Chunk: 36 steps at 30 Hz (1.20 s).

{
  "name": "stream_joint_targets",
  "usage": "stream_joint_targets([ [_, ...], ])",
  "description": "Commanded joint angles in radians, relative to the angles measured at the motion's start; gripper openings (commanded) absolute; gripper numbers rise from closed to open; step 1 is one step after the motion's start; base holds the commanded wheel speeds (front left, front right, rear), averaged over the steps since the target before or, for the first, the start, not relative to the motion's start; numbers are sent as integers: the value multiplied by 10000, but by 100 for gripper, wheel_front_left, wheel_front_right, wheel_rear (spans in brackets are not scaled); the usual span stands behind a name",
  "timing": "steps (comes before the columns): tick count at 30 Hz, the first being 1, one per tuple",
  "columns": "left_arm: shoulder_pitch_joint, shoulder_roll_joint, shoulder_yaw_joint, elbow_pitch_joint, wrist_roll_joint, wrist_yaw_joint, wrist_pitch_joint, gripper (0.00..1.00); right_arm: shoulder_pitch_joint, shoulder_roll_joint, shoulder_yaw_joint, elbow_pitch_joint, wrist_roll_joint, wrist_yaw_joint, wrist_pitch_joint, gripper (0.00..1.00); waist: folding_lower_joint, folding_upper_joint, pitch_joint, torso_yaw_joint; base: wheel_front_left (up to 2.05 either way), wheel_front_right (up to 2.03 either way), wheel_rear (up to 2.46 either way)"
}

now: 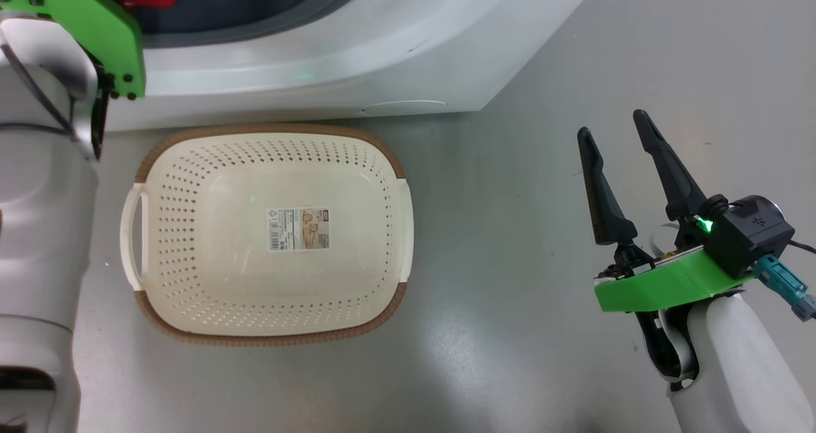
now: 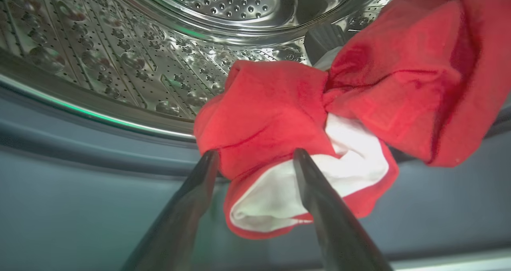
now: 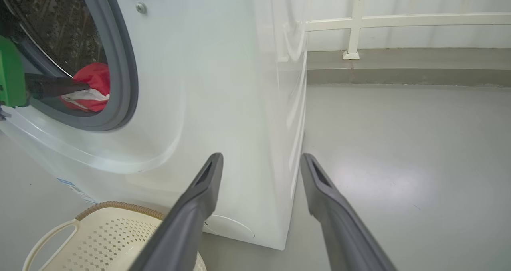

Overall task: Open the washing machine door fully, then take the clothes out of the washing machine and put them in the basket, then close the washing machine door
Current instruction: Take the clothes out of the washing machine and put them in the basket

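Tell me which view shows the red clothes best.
Left wrist view: the clothes sit close up, red with white lining. Head view catches a sliver at its top edge; right wrist view a small distant bundle.

The mouth of the washing machine [image 3: 223,83] stood open to the left hand [image 2: 255,153], with the clothes [image 2: 271,111] bunched on its near lip. The basket [image 1: 210,165] sat close below; bare floor [image 1: 510,261] spread to its right.
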Motion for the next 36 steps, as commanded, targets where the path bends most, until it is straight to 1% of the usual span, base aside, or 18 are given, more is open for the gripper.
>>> stream_joint_targets([
  [1,-281,538,23,-55,146,76,126,100,-111,34,306,-184,108,65,-63,100,0,-1,74,-32,0,0,0],
  [4,-456,608,-172,160,293,114,389,100,-189,34,364,-172,187,65,-63,100,0,-1,145,-85,0,0,0],
  [6,-537,654,-281,304,345,44,590,100,-240,34,411,-171,248,65,-63,100,0,-1,196,-136,0,0,0],
  [10,-677,862,-634,537,665,139,917,100,-330,34,468,-179,389,65,-63,100,0,-1,311,-237,0,0,0],
  [15,-791,1035,-956,650,930,285,1013,100,-373,34,527,-173,504,65,-63,100,0,-1,389,-300,0,0,0],
  [16,-796,1050,-1003,694,956,298,1076,96,-379,34,537,-170,518,65,-63,100,0,-1,392,-307,0,0,0],
  [17,-804,1060,-1049,727,976,291,1130,0,-385,34,541,-169,535,65,-63,100,0,-1,397,-313,0,0,0],
  [20,-814,1077,-1129,821,976,282,1309,0,-408,34,527,-171,576,65,-63,100,0,-1,401,-324,0,0,0],
  [26,-849,1133,-1220,783,944,275,1300,0,-433,34,484,-181,600,65,-63,100,0,-1,403,-307,0,0,0],
  [29,-844,1163,-1261,642,917,306,1063,0,-445,34,506,-167,627,65,-63,100,0,-1,398,-283,0,0,0],
  [33,-755,1201,-1321,317,894,383,460,0,-436,34,534,-129,670,65,-63,100,0,-1,347,-234,0,0,0],
  [36,-602,1166,-1286,29,734,263,-97,0,-418,34,509,-87,667,65,-63,100,0,-1,279,-172,0,0,0],
])
